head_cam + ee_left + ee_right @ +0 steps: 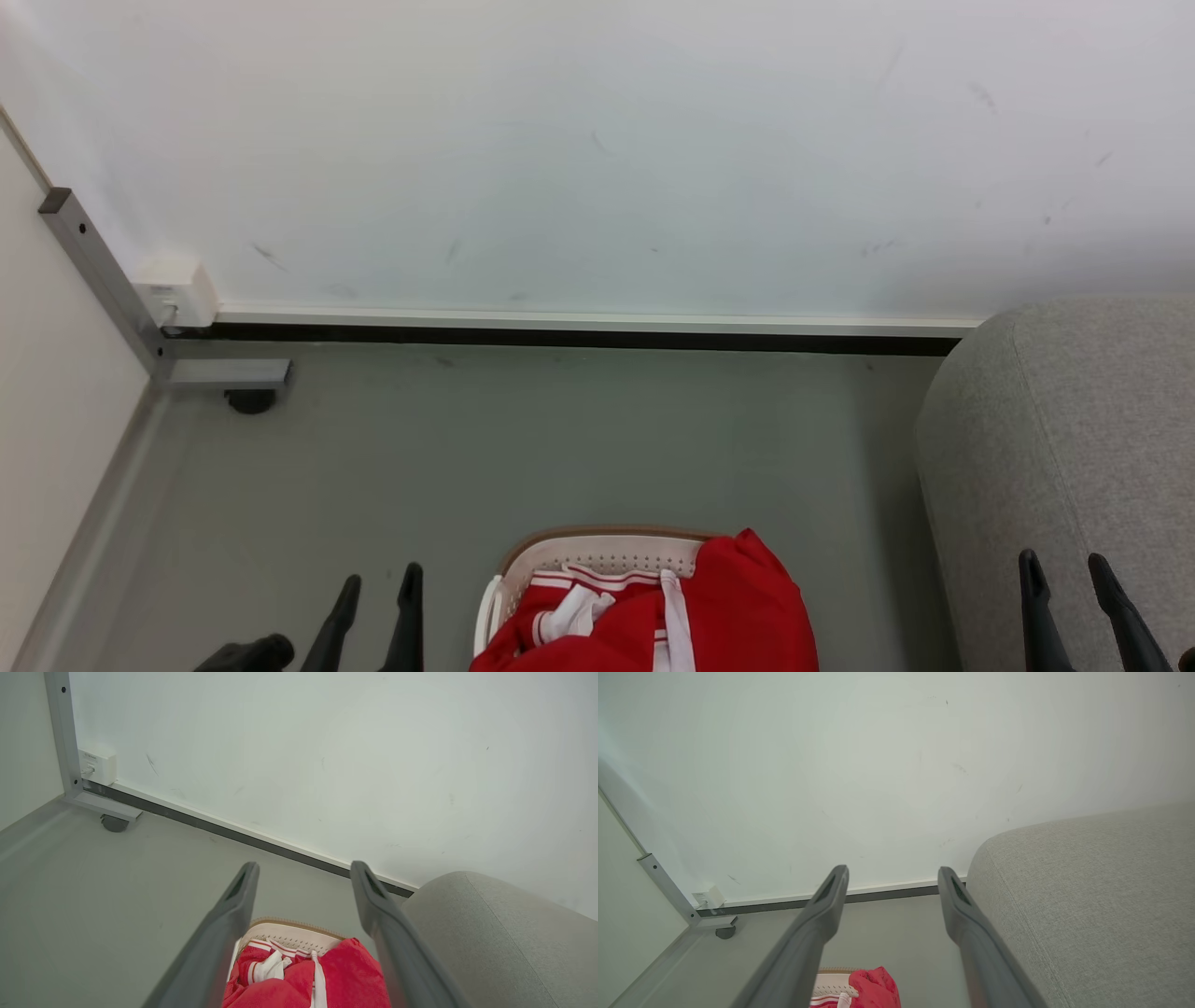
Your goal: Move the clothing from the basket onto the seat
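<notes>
left gripper [382,577]: long dark jaws stood wide apart, empty, touching nothing
right gripper [1061,562]: equally spread, empty
basket [597,539]: oval white perforated plastic, brown rim
clothing [738,607]: soft bright red fabric, white stripes, lay heaped in the basket
seat [1074,420]: light grey woven sofa, rounded edge, beside the basket
writing: white wall box [175,289] label was unreadable
</notes>
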Available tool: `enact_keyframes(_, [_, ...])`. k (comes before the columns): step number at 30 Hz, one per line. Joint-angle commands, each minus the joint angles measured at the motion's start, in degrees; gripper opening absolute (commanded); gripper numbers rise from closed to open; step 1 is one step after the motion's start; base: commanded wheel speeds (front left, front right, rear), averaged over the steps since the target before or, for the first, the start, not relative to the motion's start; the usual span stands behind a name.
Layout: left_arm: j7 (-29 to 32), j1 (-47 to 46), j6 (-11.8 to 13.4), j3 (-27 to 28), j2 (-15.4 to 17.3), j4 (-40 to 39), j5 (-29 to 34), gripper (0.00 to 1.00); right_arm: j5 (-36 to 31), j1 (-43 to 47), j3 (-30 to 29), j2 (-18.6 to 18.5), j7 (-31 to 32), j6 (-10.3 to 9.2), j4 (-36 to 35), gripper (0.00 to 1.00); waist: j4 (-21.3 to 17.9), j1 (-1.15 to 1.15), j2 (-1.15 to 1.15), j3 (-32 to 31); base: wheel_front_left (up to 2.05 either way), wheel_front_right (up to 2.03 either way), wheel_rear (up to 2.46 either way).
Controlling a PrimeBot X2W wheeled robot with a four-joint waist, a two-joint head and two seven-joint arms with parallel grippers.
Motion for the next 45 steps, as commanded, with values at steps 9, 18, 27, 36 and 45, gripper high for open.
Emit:
enact_keyframes(9, [-1.63,0.80,-0.23,0.34,0.62,-1.23,6.18,1.00,-5.01,0.82,-0.47,-0.40,-1.63,0.05,-1.19,1.00,-0.01,0.00,0.00,0.30,0.00,0.00,0.00])
enact_keyframes(18, [-2.76,0.95,-0.21,0.58,0.72,-2.01,10.71,1.00,-8.84,1.16,-1.05,-0.05,-2.71,0.04,-1.59,1.00,-0.12,0.00,0.00,0.51,0.00,0.00,0.00])
enact_keyframes(27, [-3.80,1.31,-0.30,0.39,0.74,-2.52,14.91,1.00,-12.44,1.55,-1.93,0.21,-3.69,0.05,-2.01,1.00,-0.14,0.00,0.00,0.58,0.00,0.00,0.00])
enact_keyframes(36, [-4.56,2.05,-0.22,0.12,0.70,-2.55,18.54,1.00,-15.26,1.96,-2.56,0.22,-4.57,0.05,-1.67,1.00,-0.05,0.00,0.00,0.49,0.00,0.00,0.00])
enact_keyframes(45, [-4.92,1.91,-0.20,0.22,0.59,-2.10,19.45,1.00,-15.12,1.83,-3.11,0.30,-4.88,0.05,-0.35,1.00,0.17,0.00,0.00,0.57,0.00,0.00,0.00])
